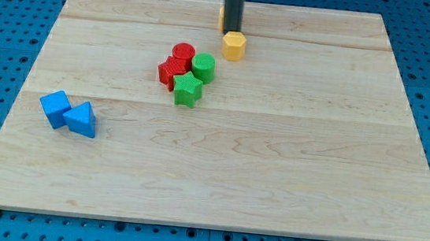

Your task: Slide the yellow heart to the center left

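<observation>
Surface (288, 183): a pale wooden board on a blue pegboard base (0, 52), its near edge bare of blocks.
Blue pair: a blue cube (55, 108) and a blue triangular block (82, 119) sit touching at about 9 o'clock from the board's middle, near the view's left edge, well apart from everything else.
Middle cluster: a green star (188, 89) lies nearest the camera, with a green cylinder (203, 66) just behind it at 1 o'clock; a red block of unclear shape (170, 73) touches the star at 10 o'clock, and a red cylinder (183, 53) stands behind that one. All four are packed together.
Yellow block (233, 45): a faceted, roughly hexagonal piece, at 1 o'clock from the cluster and close to it, not touching.
My tip (231, 31): the dark rod comes down at 12 o'clock of that yellow block, its end just behind it.
Yellow heart (222, 15): only a sliver of yellow shows at the rod's left edge, near the board's far side; its shape cannot be made out.
Jaws: the arm carries none, only the rod.
</observation>
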Motion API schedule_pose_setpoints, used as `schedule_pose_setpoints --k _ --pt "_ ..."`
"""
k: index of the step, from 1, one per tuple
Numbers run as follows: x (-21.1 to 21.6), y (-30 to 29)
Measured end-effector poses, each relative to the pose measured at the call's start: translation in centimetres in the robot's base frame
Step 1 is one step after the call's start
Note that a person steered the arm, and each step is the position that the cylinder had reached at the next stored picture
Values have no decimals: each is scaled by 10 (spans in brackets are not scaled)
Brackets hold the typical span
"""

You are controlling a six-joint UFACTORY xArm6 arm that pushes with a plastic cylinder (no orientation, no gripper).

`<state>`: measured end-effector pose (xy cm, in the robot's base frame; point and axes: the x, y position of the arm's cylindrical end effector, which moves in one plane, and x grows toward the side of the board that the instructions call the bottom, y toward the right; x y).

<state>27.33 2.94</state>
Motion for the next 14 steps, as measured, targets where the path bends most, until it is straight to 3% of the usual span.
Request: schedule_pose_setpoints --k 1,3,6,8,10,13,14 --pt "-23 33" --pt "-49 -18" --pt "45 -23" --pt "-6 -61" --pt "2 -76" --pt "2 -157" --pt "-17 -171"
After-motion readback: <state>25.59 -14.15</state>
